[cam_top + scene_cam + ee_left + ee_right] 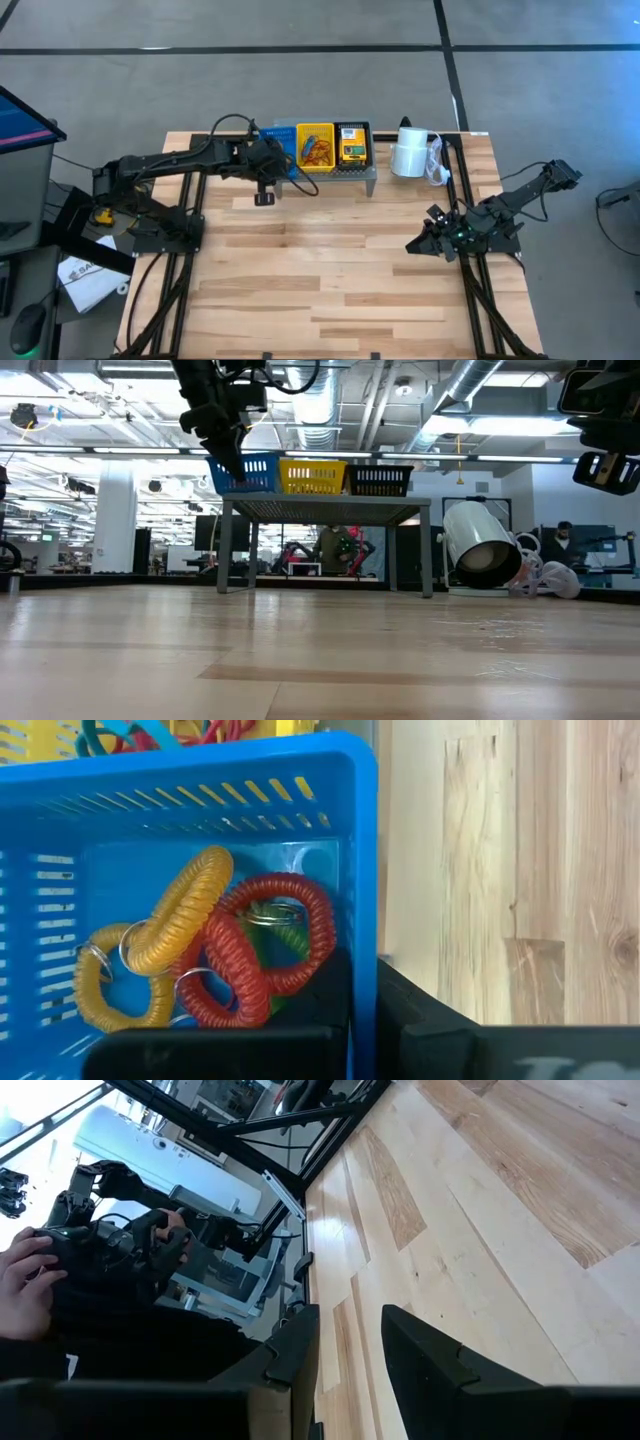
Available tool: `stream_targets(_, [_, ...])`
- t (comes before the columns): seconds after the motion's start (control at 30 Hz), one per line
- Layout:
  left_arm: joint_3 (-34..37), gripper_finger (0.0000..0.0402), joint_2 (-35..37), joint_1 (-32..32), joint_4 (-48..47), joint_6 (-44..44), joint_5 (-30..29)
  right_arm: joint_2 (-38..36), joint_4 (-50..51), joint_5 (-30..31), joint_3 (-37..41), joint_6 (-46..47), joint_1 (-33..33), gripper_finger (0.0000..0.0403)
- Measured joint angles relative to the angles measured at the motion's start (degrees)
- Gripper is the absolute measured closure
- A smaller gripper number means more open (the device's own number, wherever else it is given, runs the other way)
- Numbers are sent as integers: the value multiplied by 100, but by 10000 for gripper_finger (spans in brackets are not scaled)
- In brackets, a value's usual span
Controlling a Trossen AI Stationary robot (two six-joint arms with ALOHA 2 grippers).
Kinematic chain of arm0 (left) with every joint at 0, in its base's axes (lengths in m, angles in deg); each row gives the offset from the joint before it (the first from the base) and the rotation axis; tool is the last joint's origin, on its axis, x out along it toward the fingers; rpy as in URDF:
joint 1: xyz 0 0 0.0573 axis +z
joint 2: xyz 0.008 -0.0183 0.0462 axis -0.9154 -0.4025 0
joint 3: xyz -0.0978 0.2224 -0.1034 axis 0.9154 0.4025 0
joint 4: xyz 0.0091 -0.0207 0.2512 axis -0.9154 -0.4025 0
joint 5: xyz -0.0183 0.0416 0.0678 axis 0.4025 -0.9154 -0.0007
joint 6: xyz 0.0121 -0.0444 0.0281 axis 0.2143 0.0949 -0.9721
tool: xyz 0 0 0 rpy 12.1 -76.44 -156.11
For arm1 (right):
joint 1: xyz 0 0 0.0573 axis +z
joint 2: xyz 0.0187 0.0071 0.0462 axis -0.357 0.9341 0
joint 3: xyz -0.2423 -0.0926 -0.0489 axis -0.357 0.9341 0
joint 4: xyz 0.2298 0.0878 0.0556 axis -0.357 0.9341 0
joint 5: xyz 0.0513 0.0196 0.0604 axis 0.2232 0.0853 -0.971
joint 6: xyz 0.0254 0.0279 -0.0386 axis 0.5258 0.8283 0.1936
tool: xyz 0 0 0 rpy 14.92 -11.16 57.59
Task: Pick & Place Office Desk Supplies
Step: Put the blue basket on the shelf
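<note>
the left gripper [268, 168] is up at the blue basket [283, 146], the leftmost of three on the grey perforated shelf [372, 178] at the far edge of the table [330, 290]. its wrist view looks down into that basket: orange coil loops [183, 907] and red coil loops [268, 942] with metal key rings lie tangled on its floor, and the basket's near wall [362, 870] runs between the two dark fingers, one inside and one outside. so the fingers are shut on the wall; they hold no loop.

next along the shelf sit the yellow basket [315, 146], with more loops heaped in it, and the black basket [353, 143], holding a yellow-green box. the white paper roll [409, 153] lies just right of the shelf.

the right gripper [420, 245] waits raised near the table's right edge, fingers parted and empty; in its wrist view a person's hands [30, 1275] show in the room beyond.

my reading: the step in hand is holding the blue basket by its rim. the next move calls for opening squarely so the neighbouring basket is not dragged.
</note>
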State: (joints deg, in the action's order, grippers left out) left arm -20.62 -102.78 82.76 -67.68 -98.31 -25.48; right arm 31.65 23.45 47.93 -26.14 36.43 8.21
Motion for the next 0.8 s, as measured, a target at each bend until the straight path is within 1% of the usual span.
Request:
stream_targets(0.63, [0,399,0,42,129,-39,21,-1,-2,0,0,0,0,294])
stream_targets(0.8, [0,398,0,42,135,-61,116,0,-2,-2,0,0,0,294])
